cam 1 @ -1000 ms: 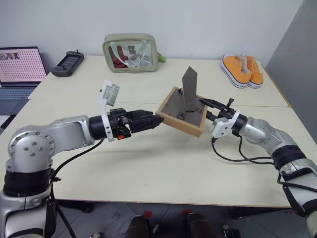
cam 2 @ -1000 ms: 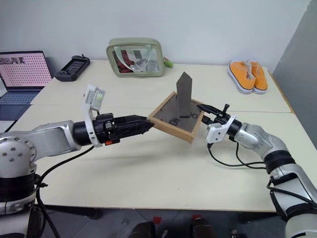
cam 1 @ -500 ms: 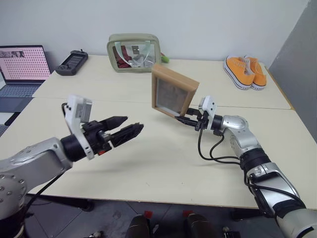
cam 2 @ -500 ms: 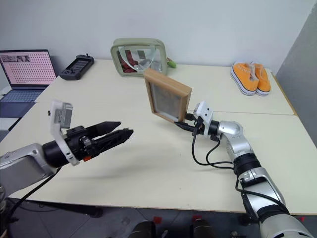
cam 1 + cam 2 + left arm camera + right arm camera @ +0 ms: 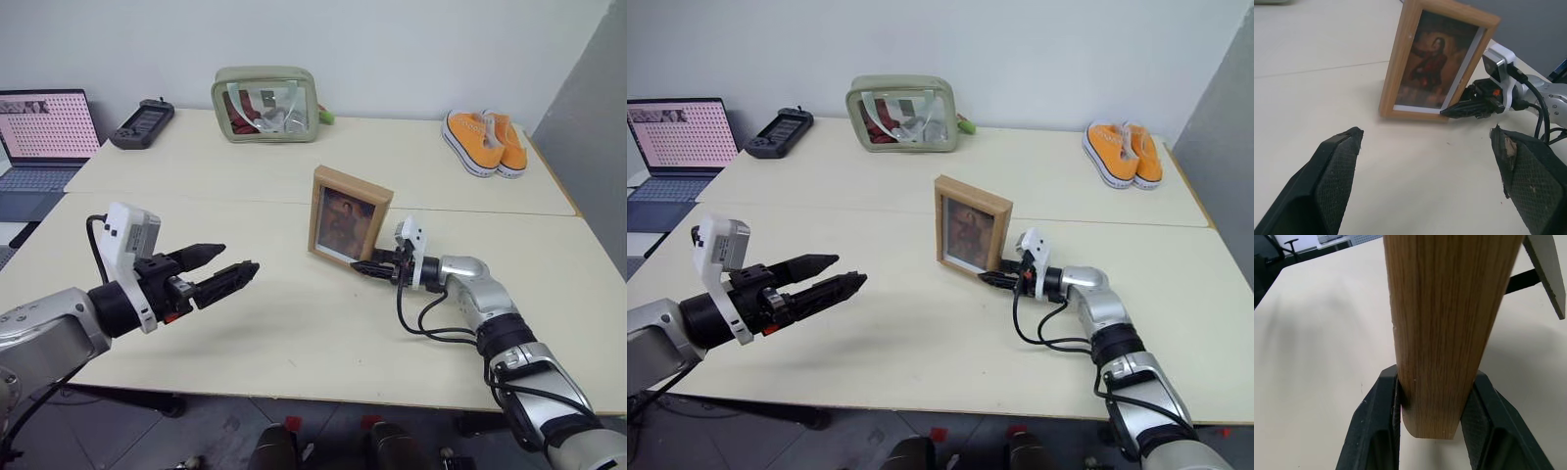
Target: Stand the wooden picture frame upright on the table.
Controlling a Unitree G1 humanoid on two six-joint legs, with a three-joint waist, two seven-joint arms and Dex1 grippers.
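The wooden picture frame (image 5: 350, 217) stands upright near the middle of the table (image 5: 294, 333), its reddish-brown portrait facing me. Its lower edge sits at the tabletop. My right gripper (image 5: 361, 266) is shut on the frame's lower right corner. In the right wrist view the wooden edge (image 5: 1444, 323) is clamped between the two black fingers (image 5: 1376, 431), and the prop leg (image 5: 1545, 269) juts out behind. My left gripper (image 5: 238, 257) hovers open to the left of the frame, well apart from it, with nothing in it. The left wrist view shows the frame (image 5: 1435, 63) beyond its spread fingers (image 5: 1334, 169).
Along the far side of the table lie a laptop (image 5: 39, 127), a black game controller (image 5: 137, 122), a green clear-front pouch (image 5: 265, 103) and a pair of orange shoes (image 5: 482, 140). A thin seam (image 5: 196, 199) crosses the tabletop behind the frame.
The frame went from tilted, back panel and leg showing, to upright with the portrait toward me, and came down to the table. My left gripper drew back to the left, away from it.
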